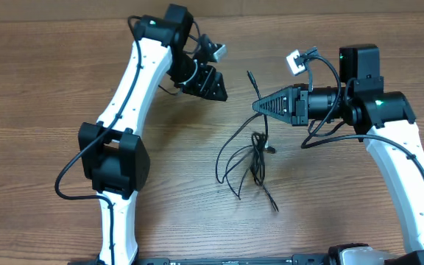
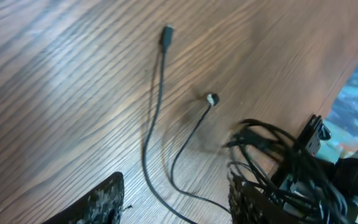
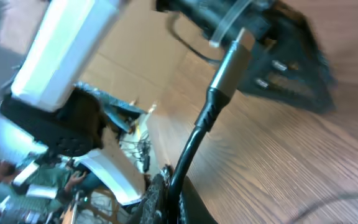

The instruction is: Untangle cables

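Observation:
The cables (image 1: 252, 158) hang as a loose tangle of thin black strands above the wooden table between the arms. My right gripper (image 1: 260, 105) is shut on one strand, whose plug end (image 1: 250, 76) sticks out past the fingertips. In the right wrist view the fingers (image 3: 179, 186) clamp this black cable (image 3: 194, 140), with its metallic plug (image 3: 229, 68) pointing away. My left gripper (image 1: 206, 82) is open and empty, up and to the left of the tangle. In the left wrist view its fingers (image 2: 176, 180) are partly open above two strands, one ending in a black plug (image 2: 166, 31), one in a small metallic plug (image 2: 211, 98).
The left arm's white link (image 1: 127, 88) crosses the left half of the table. The right arm (image 1: 389, 110) stands at the right. A dense knot of black wires (image 2: 278, 162) shows beside the left gripper's right finger; I cannot tell what it belongs to.

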